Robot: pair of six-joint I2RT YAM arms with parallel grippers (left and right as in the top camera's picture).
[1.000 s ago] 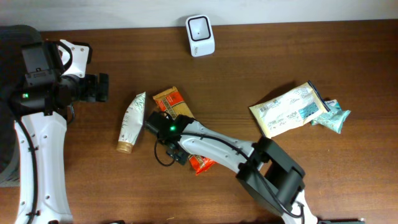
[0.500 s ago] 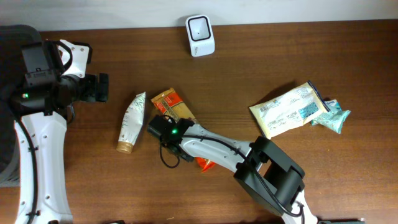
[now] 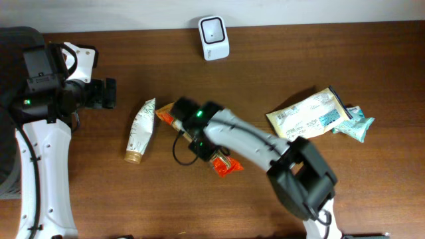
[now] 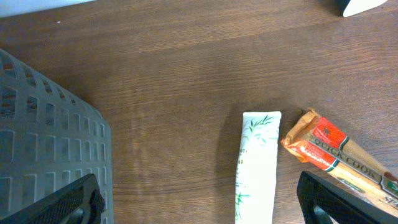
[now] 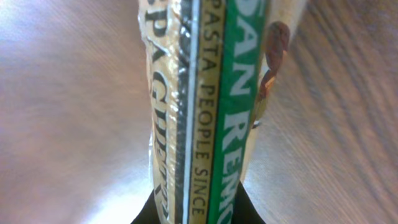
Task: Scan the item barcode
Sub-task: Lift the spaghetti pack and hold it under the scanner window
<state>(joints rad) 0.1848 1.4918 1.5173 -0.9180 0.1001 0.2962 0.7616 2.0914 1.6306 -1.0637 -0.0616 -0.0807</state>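
Roughly, left to right, with the scanner (image 3: 214, 30) at the far edge of the wooden table (image 3: 372, 192) as the reference point:

- Grey mesh basket (image 4: 43, 143): farthest left of the scanner, filling the left side of the left wrist view.
- Left gripper (image 3: 104, 93): well left of the scanner and somewhat nearer the front. Jaws spread wide with nothing between them; both dark fingers (image 4: 74, 200) sit at the bottom corners of its own camera view.
- White tube (image 3: 139, 131): left of the scanner and nearer the front, lying flat, brown cap end pointing away from the scanner. Apart from the left gripper.
- Spaghetti packet (image 3: 227, 166): the item to scan. It lies in front of the scanner, well apart from it, on a diagonal; its upper end sits just beside the tube, its orange lower end points away to the front right.
- Right gripper (image 3: 207, 147): clamped on the packet's middle. Green and gold print fills the right wrist view (image 5: 205, 112). Cannot tell whether the packet is off the wood.
- Pale snack packet (image 3: 307, 117): right of the scanner, nearer the front.
- Teal packet (image 3: 357, 124): farthest right of the scanner, touching the pale packet's right end.
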